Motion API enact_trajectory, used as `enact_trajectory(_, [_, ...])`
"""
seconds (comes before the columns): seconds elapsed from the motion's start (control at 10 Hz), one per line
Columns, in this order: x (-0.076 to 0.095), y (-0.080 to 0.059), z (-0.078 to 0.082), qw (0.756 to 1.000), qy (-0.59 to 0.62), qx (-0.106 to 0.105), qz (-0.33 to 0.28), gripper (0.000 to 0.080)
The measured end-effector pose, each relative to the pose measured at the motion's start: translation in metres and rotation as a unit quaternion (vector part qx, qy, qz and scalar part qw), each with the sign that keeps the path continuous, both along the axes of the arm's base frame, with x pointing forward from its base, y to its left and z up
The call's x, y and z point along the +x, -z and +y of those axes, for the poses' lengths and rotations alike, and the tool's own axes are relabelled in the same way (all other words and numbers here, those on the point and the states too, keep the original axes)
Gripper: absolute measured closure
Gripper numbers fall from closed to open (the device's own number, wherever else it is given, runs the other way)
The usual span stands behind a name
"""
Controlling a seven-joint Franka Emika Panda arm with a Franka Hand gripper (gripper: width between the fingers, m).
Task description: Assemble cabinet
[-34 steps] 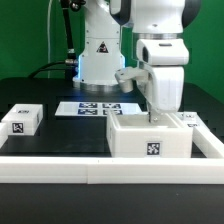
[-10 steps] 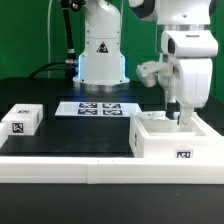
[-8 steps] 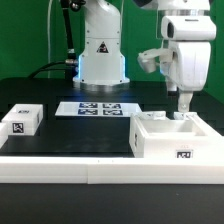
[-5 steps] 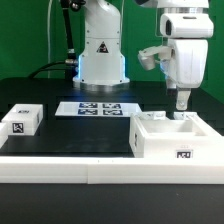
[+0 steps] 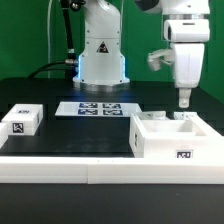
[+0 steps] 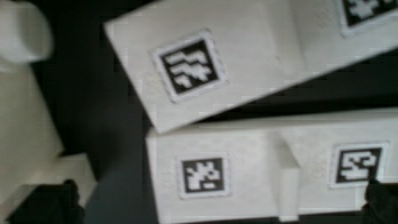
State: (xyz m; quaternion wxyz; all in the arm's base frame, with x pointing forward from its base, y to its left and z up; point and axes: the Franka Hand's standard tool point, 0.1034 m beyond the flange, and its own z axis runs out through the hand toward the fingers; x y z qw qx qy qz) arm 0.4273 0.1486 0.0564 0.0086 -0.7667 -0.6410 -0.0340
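The cabinet [image 5: 172, 140], a white boxy body open at the top with a tag on its front, stands at the exterior view's right by the front rail. My gripper [image 5: 183, 102] hangs behind the cabinet, clear of it and holding nothing. In the wrist view two separate white tagged parts [image 6: 191, 68] fill much of the picture. My gripper [image 6: 222, 200] shows only as two dark fingertips [image 6: 63, 200] set far apart, so it is open.
A small white tagged block [image 5: 22, 119] sits at the exterior view's left. The marker board [image 5: 98, 108] lies flat in front of the robot base [image 5: 101, 55]. A white rail [image 5: 70, 168] runs along the front edge of the black table.
My gripper has risen out of the cabinet's open top and now hangs behind the cabinet. The cabinet has not moved in the last second.
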Motion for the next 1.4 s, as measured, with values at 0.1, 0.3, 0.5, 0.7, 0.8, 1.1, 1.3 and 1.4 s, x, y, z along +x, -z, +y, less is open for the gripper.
enact_trajectory(0.1, [-0.005, 0.002, 0.007, 1.0, 0.002, 0.004, -0.002, 0.0002])
enact_trajectory(0.3, [-0.01, 0.014, 0.02, 1.0, -0.002, 0.016, -0.006, 0.0002])
enact_trajectory(0.5, [-0.016, 0.031, 0.025, 1.0, -0.003, 0.022, 0.002, 0.0002])
enact_trajectory(0.7, [-0.017, 0.037, 0.023, 1.0, -0.001, 0.022, 0.008, 0.0002])
enact_trajectory(0.8, [-0.018, 0.039, 0.021, 1.0, 0.001, 0.022, 0.01, 0.0002])
enact_trajectory(1.1, [-0.019, 0.041, 0.021, 1.0, 0.002, 0.022, 0.012, 0.026])
enact_trajectory(1.3, [-0.02, 0.042, 0.02, 1.0, 0.003, 0.022, 0.013, 0.0534])
enact_trajectory(1.4, [-0.02, 0.042, 0.02, 1.0, 0.003, 0.022, 0.013, 0.0705])
